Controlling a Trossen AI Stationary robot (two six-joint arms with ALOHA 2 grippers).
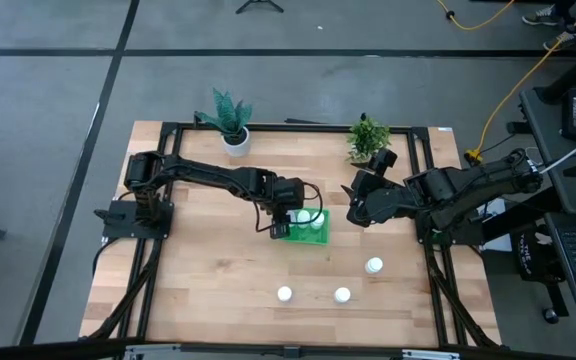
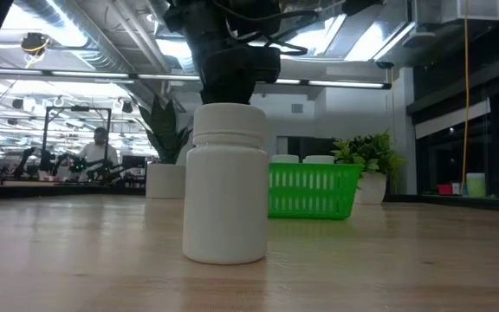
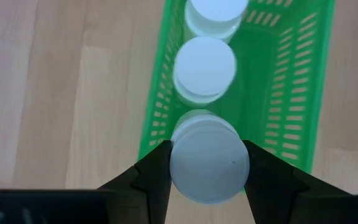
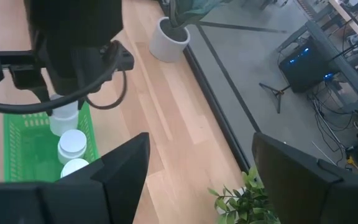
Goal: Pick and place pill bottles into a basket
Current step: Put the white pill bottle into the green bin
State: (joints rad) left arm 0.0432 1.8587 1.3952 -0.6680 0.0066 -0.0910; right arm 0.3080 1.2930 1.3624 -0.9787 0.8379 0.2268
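The green basket (image 1: 309, 240) sits mid-table and holds two upright white pill bottles (image 3: 205, 67). My left gripper (image 3: 209, 158) stands over the basket's end nearest the left arm, shut on a third bottle (image 3: 209, 165). It also shows in the high view (image 1: 286, 224). My right gripper (image 1: 352, 208) hovers open and empty to the right of the basket, its fingers wide apart in the right wrist view (image 4: 199, 171). Three more bottles stand upright on the table nearer the front edge: (image 1: 284, 294), (image 1: 342, 294), (image 1: 373, 265). In the low view one of them (image 2: 225, 184) hides the held bottle. My left gripper pinches the bottle between its two fingers at opposite sides of the cap (image 3: 179, 167). The fingers come from above, pointing down. The bottle stays upright below them, over the basket's end wall (image 3: 157, 134). I cannot tell whether its base touches the basket floor.
Two potted plants stand at the table's far edge: one in a white pot (image 1: 232, 124) and a bushy one (image 1: 367, 138). Bare wood lies left of the basket and along the front. Cables and equipment lie beyond the right edge.
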